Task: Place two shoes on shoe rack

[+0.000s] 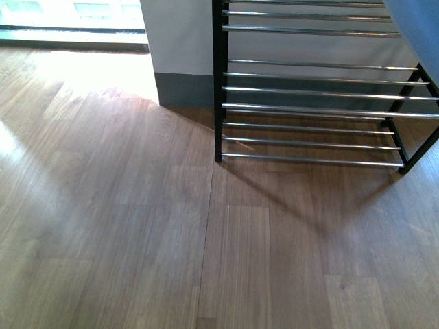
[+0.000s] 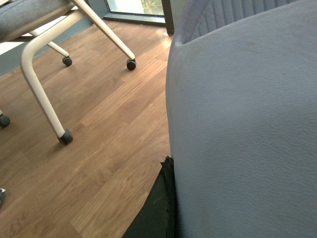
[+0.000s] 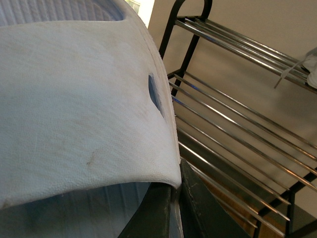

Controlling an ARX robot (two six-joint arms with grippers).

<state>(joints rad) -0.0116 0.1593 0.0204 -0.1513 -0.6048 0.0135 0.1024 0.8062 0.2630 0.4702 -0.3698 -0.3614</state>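
Left end effector (image 2: pixel 161 201): closed on a slide sandal (image 2: pixel 237 129); one dark finger (image 2: pixel 157 215) visible, pressed against the sandal's edge (the other finger hidden behind it).

Slide sandal: pale blue, grained surface, held up clear of the floor (image 2: pixel 109 139); fills most of the left wrist view, with a ribbed footbed at its far end.

Right end effector (image 3: pixel 171 213): pinching a second slide sandal (image 3: pixel 74 109); dark fingers just under the rim of the strap.

Second slide sandal: pale, grained strap with a small slit vent; held in the air near the shoe rack (image 1: pixel 309 107), not resting on any shelf.

Shoe rack: black frame, tiers of thin silver rods, standing on the wood floor against a pale wall with a grey skirting.

Sneaker (image 3: pixel 313 74): on the rack's top tier at the edge of the right wrist view (only a white edge and a lace end show).

Blue-grey shape (image 1: pixel 418 27): upper right corner of the front view, in front of the rack; which sandal, cannot tell.

Chair (image 2: pixel 39 84): white tube legs on dark casters, well apart from the left arm's sandal.
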